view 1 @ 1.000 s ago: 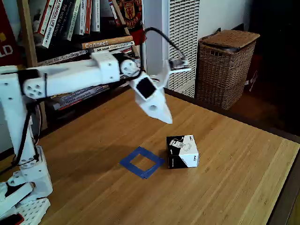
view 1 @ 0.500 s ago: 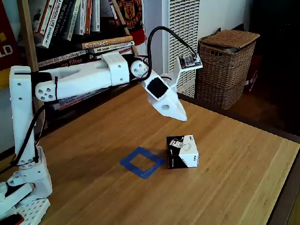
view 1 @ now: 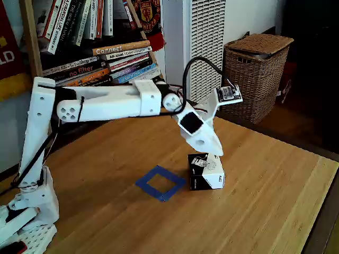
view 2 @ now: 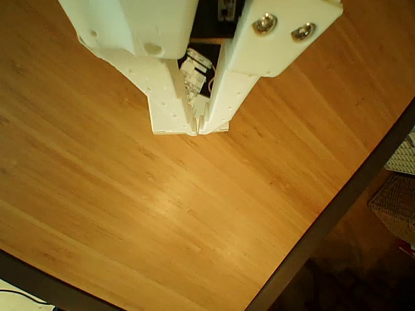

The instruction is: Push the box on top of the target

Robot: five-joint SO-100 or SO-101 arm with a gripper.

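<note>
pincer (view 2: 197, 129) fingertips pressed together, holding nothing | tip just above box (view 1: 206, 172) top | box beside target (view 1: 160, 183), on worktop (view 1: 265, 211)

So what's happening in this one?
A white robot arm is reaching out over a wooden table, with its shut tool hanging just above the far side of the box. The box sits beside the blue tape target, to its right in the fixed view, not on it. The push toward the target hasn't visibly begun.
</note>
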